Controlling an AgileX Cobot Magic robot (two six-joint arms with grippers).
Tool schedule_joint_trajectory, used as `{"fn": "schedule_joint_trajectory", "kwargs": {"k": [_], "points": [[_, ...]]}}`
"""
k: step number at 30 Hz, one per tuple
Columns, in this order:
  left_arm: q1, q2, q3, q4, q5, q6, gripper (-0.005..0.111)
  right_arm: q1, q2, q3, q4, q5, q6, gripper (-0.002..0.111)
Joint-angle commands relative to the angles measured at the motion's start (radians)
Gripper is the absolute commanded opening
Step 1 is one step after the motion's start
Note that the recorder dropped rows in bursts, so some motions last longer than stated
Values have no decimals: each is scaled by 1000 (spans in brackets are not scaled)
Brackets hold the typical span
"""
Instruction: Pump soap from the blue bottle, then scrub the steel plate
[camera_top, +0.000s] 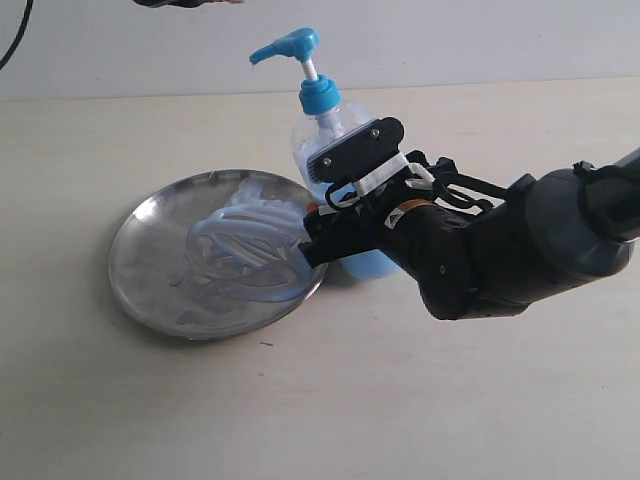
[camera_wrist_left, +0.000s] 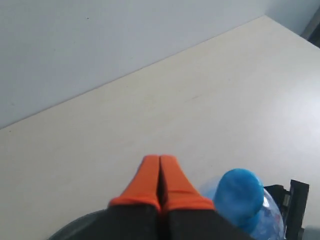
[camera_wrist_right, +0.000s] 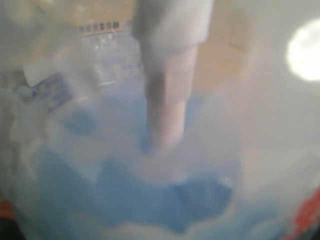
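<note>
The steel plate (camera_top: 140, 250) lies left of the table's (camera_top: 420, 410) middle, with soap (camera_top: 245, 250) looped over its right half. The blue bottle (camera_top: 322, 95) stands just behind its right rim. The right gripper (camera_top: 312, 238) is low at that rim, too blurred to tell its opening. The left gripper (camera_wrist_left: 160, 161) is above the pump, pressed together and empty.

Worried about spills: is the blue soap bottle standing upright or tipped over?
Upright. The blue bottle stands on its base beside the steel plate, its pump head at the top.
</note>
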Motion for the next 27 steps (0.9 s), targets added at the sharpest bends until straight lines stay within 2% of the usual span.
{"fn": "schedule_joint_trajectory", "kwargs": {"k": [1,6,11,15,21,27], "points": [[-3,16,-27,-90,45,90,0,0,-8,-11,-5,-37,-8,0],[-9,99,-112,-158,150,157,0,0,-8,-11,-5,-37,-8,0],[-22,144,-171,-156,152,157,0,0,-8,-11,-5,-36,-10,0],[-22,150,-178,-148,217,159,0,0,-8,-11,-5,-36,-10,0],[-22,114,-178,-56,228,146,0,0,-8,-11,-5,-36,-10,0],[-22,107,-182,-54,270,146,0,0,-8,-11,-5,-36,-10,0]]}}
